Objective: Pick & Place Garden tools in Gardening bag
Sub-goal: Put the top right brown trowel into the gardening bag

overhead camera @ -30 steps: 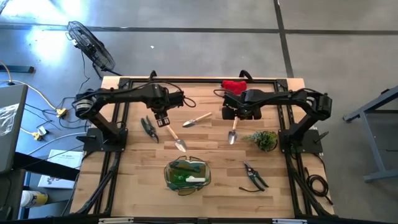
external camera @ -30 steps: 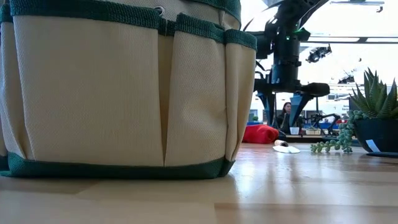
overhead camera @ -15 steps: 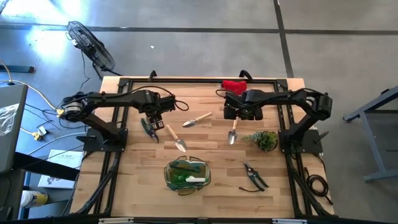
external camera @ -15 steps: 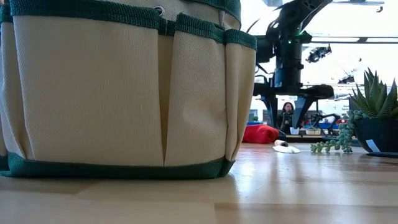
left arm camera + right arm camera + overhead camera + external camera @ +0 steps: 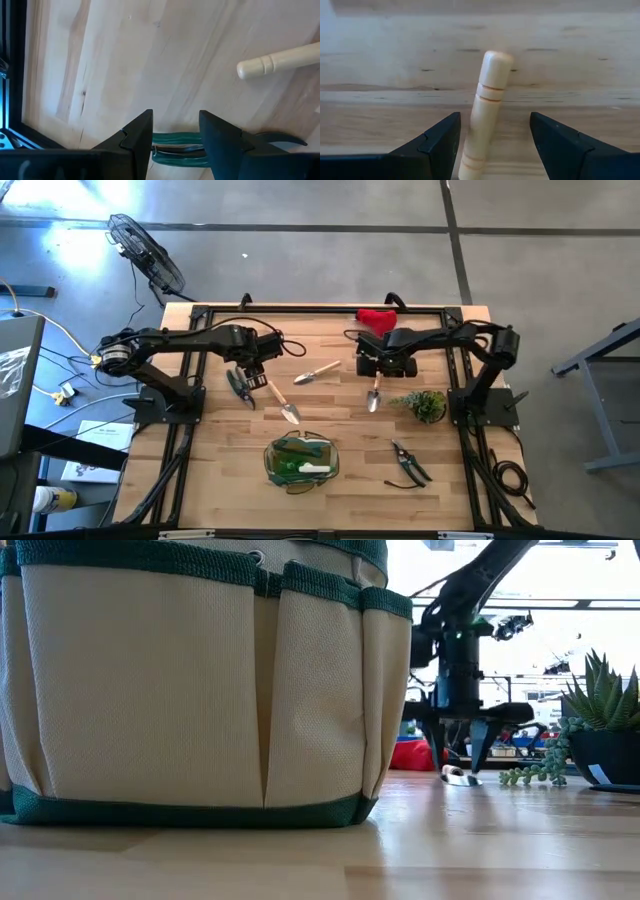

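Note:
My left gripper (image 5: 250,370) (image 5: 175,117) hovers open over green-handled shears (image 5: 238,385); their handles (image 5: 176,149) show between its fingers. A wooden-handled trowel (image 5: 281,403) lies on the table beside them. My right gripper (image 5: 378,368) (image 5: 492,120) is open and low, pointing down, one finger on each side of the wooden handle (image 5: 487,100) of another trowel (image 5: 375,395) without touching it. A third wooden-handled tool (image 5: 317,371) lies mid-table. The gardening bag (image 5: 300,460) (image 5: 200,690) stands near the front edge. Black shears (image 5: 408,463) lie to its right and a red bundle (image 5: 375,318) at the far edge.
A potted plant (image 5: 425,404) (image 5: 600,730) stands right of the trowel under my right gripper. The black frame rails (image 5: 190,380) run along the table's left, right and far sides. Bare wood lies between the bag and the mid-table tools.
My left gripper has sunk a little and hovers over the green-handled shears. My right gripper has sunk straight down until its fingers stand on either side of the trowel's handle. No tool has moved.

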You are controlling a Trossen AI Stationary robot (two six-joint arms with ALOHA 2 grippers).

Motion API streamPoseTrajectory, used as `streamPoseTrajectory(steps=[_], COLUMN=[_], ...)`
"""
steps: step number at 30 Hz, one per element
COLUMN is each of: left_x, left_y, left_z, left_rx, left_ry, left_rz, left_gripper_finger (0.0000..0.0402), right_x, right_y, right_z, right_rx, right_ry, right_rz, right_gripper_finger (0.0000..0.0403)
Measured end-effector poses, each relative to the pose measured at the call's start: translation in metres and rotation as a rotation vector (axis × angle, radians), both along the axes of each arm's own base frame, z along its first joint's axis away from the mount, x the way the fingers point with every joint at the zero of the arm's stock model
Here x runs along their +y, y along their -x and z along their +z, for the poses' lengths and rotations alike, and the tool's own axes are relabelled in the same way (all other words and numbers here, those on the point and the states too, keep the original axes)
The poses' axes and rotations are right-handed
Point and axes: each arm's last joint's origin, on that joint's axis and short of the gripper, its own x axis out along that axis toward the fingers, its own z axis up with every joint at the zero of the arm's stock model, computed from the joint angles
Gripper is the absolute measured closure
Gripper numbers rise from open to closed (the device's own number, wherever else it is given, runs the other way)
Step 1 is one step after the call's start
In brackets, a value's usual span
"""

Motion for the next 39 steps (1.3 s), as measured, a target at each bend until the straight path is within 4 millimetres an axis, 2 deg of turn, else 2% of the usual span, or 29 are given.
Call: streamPoseTrajectory(steps=[5, 14, 18, 27, 39], left_x=[0.000, 0.000, -0.001, -0.004, -0.009], left_y=[0.000, 0.000, 0.000, 0.008, 0.017], left_z=[0.000, 0.000, 0.000, -0.019, -0.046], left_rx=[0.000, -0.007, -0.011, 0.035, 0.028], left_ry=[0.000, 0.017, 0.032, 0.055, 0.146], left_rz=[-0.001, -0.003, -0.006, -0.006, 0.008], left_gripper_finger=[0.0249, 0.0249, 0.0249, 0.0249, 0.0249], right_x=[-0.001, -0.001, -0.001, -0.001, 0.005], right_y=[-0.003, -0.002, -0.001, 0.000, -0.004], right_z=[-0.013, -0.014, -0.014, -0.014, -0.010], right_rx=[0.028, 0.051, 0.068, 0.079, 0.113], right_ry=[-0.030, -0.018, -0.021, -0.012, 0.094], right_rz=[0.015, 0.032, 0.108, 0.237, 0.429], right_gripper_finger=[0.0172, 0.0176, 0.0211, 0.0351, 0.0352])
